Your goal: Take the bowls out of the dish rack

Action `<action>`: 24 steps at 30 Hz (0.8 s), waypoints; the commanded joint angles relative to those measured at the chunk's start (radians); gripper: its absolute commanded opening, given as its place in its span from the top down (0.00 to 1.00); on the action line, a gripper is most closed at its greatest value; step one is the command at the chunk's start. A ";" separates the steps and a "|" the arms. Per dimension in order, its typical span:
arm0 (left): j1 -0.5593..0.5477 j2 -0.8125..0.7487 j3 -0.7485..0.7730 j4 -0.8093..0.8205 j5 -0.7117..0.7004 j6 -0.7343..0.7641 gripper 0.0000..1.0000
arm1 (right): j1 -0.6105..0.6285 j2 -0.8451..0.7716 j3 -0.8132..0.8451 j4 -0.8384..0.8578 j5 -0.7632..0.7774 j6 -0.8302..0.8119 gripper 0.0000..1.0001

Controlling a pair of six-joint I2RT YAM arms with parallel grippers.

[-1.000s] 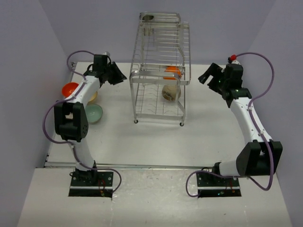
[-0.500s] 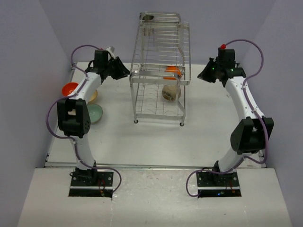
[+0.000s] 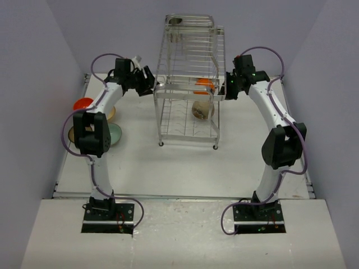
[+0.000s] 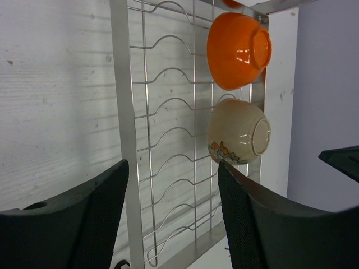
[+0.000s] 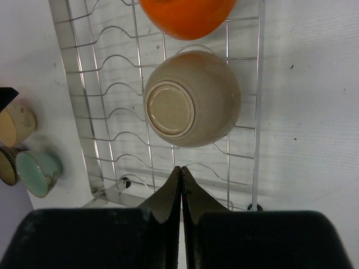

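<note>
One cream bowl point(image 4: 238, 139) — painted, left-wrist view

The light is bright and even, coming from above. The orange bowl point(image 4: 238, 50) shows small white glare. The dish rack point(image 4: 122, 112) throws soft striped shadows on the table point(image 4: 56, 84). The near fingers point(image 4: 73, 224) are blurred.

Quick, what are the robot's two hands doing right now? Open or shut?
Left gripper: open, holding nothing.
Right gripper: shut, holding nothing.
</note>
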 commanded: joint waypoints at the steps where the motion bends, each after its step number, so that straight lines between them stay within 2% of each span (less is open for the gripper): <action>1: 0.008 -0.006 0.048 0.001 0.073 0.013 0.34 | -0.011 0.016 0.051 -0.037 -0.011 -0.004 1.00; 8: 0.007 -0.041 -0.015 0.032 0.092 -0.010 0.36 | -0.009 0.022 -0.046 0.010 -0.018 -0.009 1.00; 18: 0.005 -0.063 -0.076 0.093 0.162 -0.052 0.36 | 0.000 0.097 -0.053 0.056 -0.014 -0.001 1.00; 24: -0.008 -0.046 -0.067 0.127 0.205 -0.081 0.36 | 0.002 0.172 -0.003 0.060 -0.008 0.000 1.00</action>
